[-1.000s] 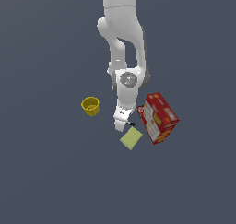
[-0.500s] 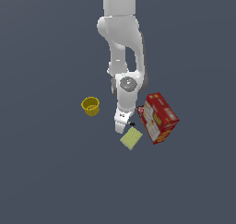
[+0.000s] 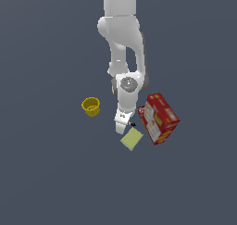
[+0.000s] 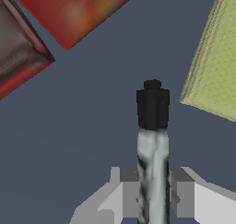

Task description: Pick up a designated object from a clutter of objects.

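Wrist view shows the gripper [image 4: 152, 197] clamped on the stick [image 4: 152, 140], its black cap pointing to twelve o'clock. Since a second ago the arm has barely moved. The yellow-green square [image 4: 215, 61] sits at two o'clock, the red box [image 4: 69, 11] at eleven. Lift looks next.

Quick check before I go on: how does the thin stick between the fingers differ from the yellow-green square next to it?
The thin stick is slim and rod-like; the yellow-green square is broad and flat. The stick is black at one end and mottled grey-white along the rest; the square is one pale colour. The stick sits between the gripper fingers; the square lies free beside it.
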